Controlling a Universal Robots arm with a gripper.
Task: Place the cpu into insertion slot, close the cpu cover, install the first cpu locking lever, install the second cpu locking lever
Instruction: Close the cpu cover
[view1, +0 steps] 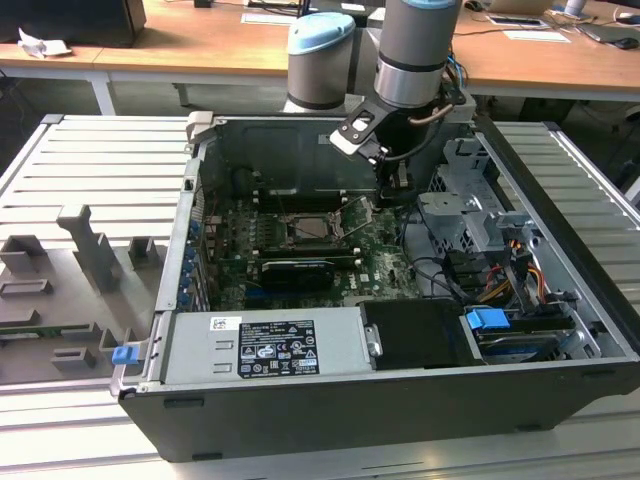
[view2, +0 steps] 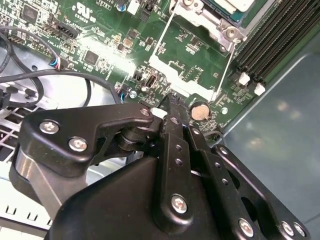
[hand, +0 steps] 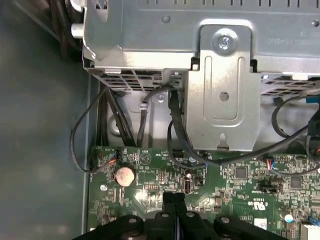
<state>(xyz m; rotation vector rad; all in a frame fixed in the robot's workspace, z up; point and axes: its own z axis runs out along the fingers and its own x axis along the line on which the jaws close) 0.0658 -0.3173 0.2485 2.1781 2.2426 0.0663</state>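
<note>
The claw (hand: 174, 200) hangs clenched, apparently empty, just to the exterior view's right of the insertion slot (view1: 313, 228) at frame centre. The cpu (view2: 238, 4) seems seated there. Dropping off-line, its tips could snag a raised locking lever (view2: 162, 35) or scrape the motherboard (hand: 235, 175).

Evenly lit workshop, wooden desks (view1: 200, 45) behind a metal worktable (view1: 90, 170).
Pale desktops on white legs, scattered with papers (view1: 535, 35); ribbed grey slats across the worktable, grey moulded tray (view1: 60, 290) resting toward the exterior view's left.
</note>
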